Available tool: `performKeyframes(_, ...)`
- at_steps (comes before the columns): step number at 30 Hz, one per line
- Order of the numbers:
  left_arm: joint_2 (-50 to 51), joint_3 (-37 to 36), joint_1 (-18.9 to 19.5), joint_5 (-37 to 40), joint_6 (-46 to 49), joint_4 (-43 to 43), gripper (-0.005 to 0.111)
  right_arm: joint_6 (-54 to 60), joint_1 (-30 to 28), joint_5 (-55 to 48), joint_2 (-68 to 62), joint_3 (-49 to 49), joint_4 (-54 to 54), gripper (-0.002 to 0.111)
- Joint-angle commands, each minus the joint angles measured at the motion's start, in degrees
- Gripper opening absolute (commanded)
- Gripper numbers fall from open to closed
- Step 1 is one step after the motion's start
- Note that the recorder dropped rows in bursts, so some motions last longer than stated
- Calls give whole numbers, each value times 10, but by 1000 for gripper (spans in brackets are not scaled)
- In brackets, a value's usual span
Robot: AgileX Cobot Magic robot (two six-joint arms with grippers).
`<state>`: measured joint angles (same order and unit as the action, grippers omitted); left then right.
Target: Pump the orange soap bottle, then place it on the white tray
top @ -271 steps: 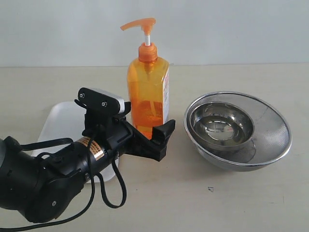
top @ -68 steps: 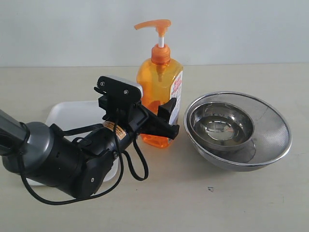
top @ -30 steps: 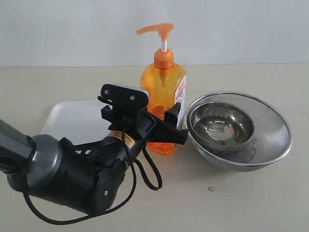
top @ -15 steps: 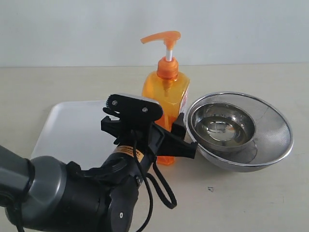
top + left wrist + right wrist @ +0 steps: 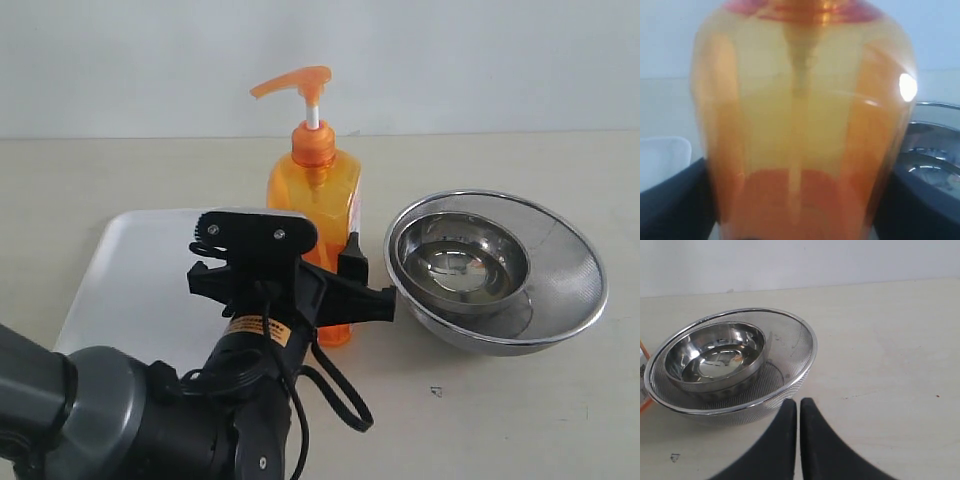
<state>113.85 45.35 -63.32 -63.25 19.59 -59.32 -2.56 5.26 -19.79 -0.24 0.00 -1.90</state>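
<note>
Left arm: matte black plastic left claw point(image 5: 300, 285) with flat slab fingers point(image 5: 353, 262); in the wrist view they show only as dark wedges. Small black camera box point(image 5: 255, 232) mounted on top, silver-grey upper face, two bright screw heads point(image 5: 213, 231) on the front. Orange-yellow sticker point(image 5: 257, 330) with black print on the wrist barrel. Thin black cable point(image 5: 338, 395) hangs in a loop off the wrist. Further back there's a fat grey cylindrical joint housing point(image 5: 95, 410), next to a black shell with one small pale screw point(image 5: 262, 462). Right claw point(image 5: 798, 402): two smooth matte black tapered fingers point(image 5: 780, 440), outer edges curved.
</note>
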Motion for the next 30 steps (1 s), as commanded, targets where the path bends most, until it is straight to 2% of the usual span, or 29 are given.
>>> performKeyframes(1,-4,0,-25,-34,-6,-14,5,0,-1,6,2,0,1,0)
performKeyframes(11,-4,0,-26,-30,-1,-26,5,0,-1,6,2,0,1,0)
performKeyframes(13,-4,0,-26,-25,-1,-25,14,0,-1,6,2,0,1,0)
performKeyframes(16,-4,0,-26,-25,-1,-27,48,0,-1,6,2,0,1,0)
performKeyframes(18,-4,0,-26,-25,-1,-27,65,0,-1,6,2,0,1,0)
performKeyframes(21,-4,0,-26,-25,-1,-27,81,0,-1,6,2,0,1,0)
performKeyframes(24,-4,0,-26,-24,-1,-27,85,0,-1,6,2,0,1,0)
performKeyframes(30,-4,0,-26,-22,-1,-27,85,0,-1,6,2,0,1,0)
